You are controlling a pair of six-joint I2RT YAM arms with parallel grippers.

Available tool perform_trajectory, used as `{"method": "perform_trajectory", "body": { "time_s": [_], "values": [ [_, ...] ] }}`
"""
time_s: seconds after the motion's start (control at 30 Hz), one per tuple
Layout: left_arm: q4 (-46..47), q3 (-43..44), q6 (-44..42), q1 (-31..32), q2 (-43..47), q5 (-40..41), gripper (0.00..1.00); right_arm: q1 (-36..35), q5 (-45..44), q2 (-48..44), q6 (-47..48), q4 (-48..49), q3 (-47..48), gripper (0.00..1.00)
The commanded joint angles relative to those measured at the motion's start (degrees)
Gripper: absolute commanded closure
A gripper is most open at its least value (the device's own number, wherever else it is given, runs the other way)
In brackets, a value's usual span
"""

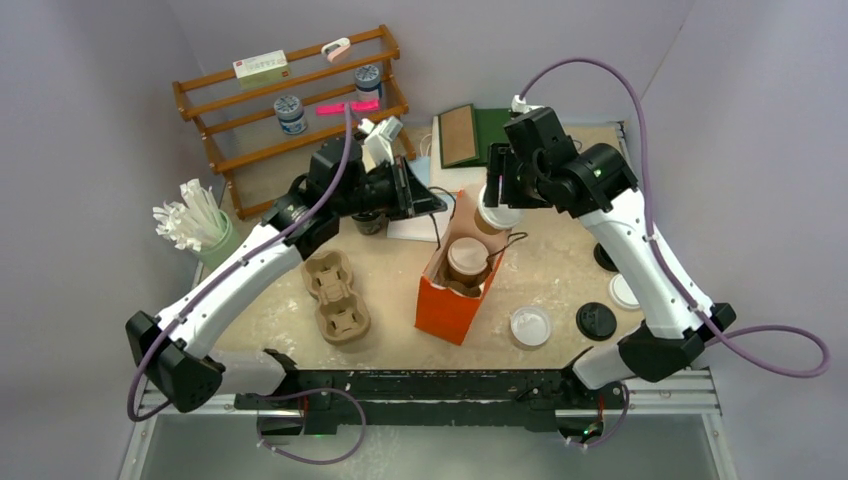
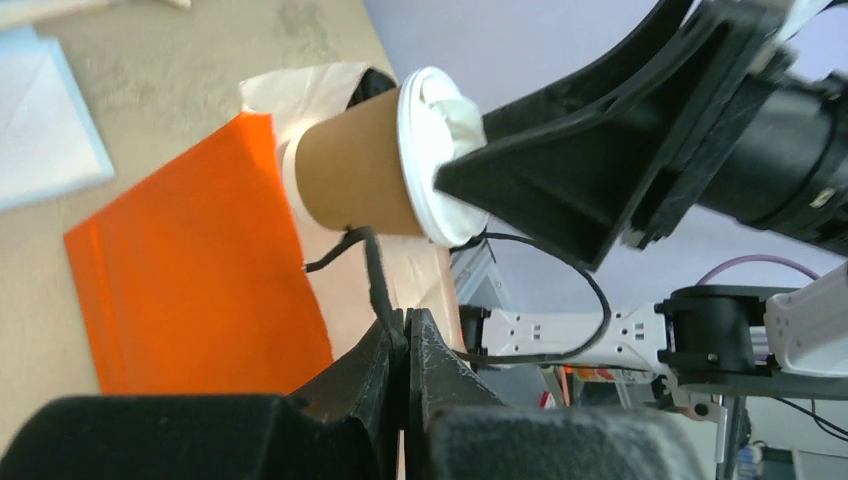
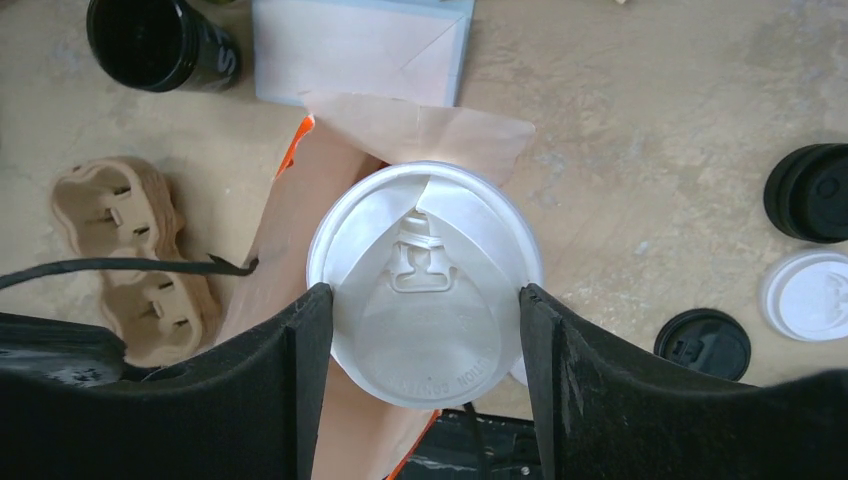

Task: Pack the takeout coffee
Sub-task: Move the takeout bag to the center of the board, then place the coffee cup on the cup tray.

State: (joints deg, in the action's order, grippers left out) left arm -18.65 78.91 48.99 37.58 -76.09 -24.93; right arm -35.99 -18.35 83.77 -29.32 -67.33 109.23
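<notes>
An orange paper bag (image 1: 446, 305) stands open at the table's middle, and one takeout coffee (image 1: 466, 258) sits inside it. My right gripper (image 3: 422, 290) is shut on a second takeout coffee, its fingers (image 3: 305, 345) pressing both sides of the white lid (image 3: 425, 330). That brown cup (image 2: 350, 180) hangs over the bag's far mouth, its base at the opening. My left gripper (image 2: 408, 318) is shut on the bag's black cord handle (image 2: 372, 265), holding it up on the far left side. In the top view the left gripper (image 1: 438, 203) and right gripper (image 1: 497, 195) sit close together.
A black cup (image 1: 370, 222) and a white envelope (image 3: 360, 45) lie behind the bag. Stacked pulp carriers (image 1: 338, 295) sit left of it. A loose white lid (image 1: 530, 325) and black lids (image 1: 596, 320) lie at the right. A wooden rack (image 1: 290, 100) stands at the back left.
</notes>
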Motion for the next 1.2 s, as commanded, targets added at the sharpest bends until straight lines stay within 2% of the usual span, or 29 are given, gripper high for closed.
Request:
{"method": "perform_trajectory", "body": {
  "time_s": [0.0, 0.07, 0.13, 0.23, 0.33, 0.4, 0.47, 0.6, 0.73, 0.87, 1.0, 1.17],
  "values": [
    [1.1, -6.6, 5.0, 0.4, 5.6, -0.6, 1.0, 0.0, 4.9, 0.8, 1.0, -3.8, 2.1, 0.48],
    [-0.1, -7.9, 5.1, 0.5, 7.2, -0.7, 1.0, 0.0, 5.9, 0.7, 1.1, -3.4, 0.7, 0.48],
    [-2.2, -7.8, 4.1, 0.5, 7.9, 0.1, 0.93, 0.0, 6.8, 0.7, 1.5, -2.5, -0.6, 0.48],
    [-8.1, -4.3, 0.7, 0.4, 7.9, 3.3, 0.69, 0.0, 6.8, 1.5, 1.9, -1.7, -0.8, 0.48],
    [-15.9, 2.8, -4.2, 0.4, 6.1, 7.6, 0.44, 0.0, 6.9, 2.3, 3.2, -1.0, 1.1, 0.48],
    [-20.8, 8.0, -8.4, 0.0, 4.3, 9.2, 0.31, 0.0, 7.6, 2.6, 4.4, -0.1, 1.8, 0.48],
    [-24.7, 12.4, -10.9, -1.1, 2.6, 8.7, 0.22, 0.0, 8.2, 2.6, 5.3, 0.4, 2.0, 0.48],
    [-22.3, 15.4, -14.9, -6.0, -0.1, -1.3, 0.19, 0.0, 8.4, 1.3, 5.9, 1.5, 0.9, 0.48],
    [-18.9, 17.3, -22.0, -6.8, -5.3, -7.4, 0.23, 0.0, 7.6, -0.4, 5.2, 2.1, 0.1, 0.48],
    [-9.1, 13.7, -25.1, -6.7, -8.3, -11.6, 0.27, 0.0, 7.7, -2.9, 3.0, 2.8, -2.7, 0.49],
    [0.7, 10.2, -27.2, -5.4, -10.3, -12.2, 0.26, 0.0, 7.4, -3.8, 2.4, 1.8, -3.9, 0.49],
    [-3.1, 14.9, -35.6, -3.1, -17.1, -12.2, 0.26, 0.0, 7.9, -5.0, 0.9, 0.7, -4.0, 0.49]
  ]
}}
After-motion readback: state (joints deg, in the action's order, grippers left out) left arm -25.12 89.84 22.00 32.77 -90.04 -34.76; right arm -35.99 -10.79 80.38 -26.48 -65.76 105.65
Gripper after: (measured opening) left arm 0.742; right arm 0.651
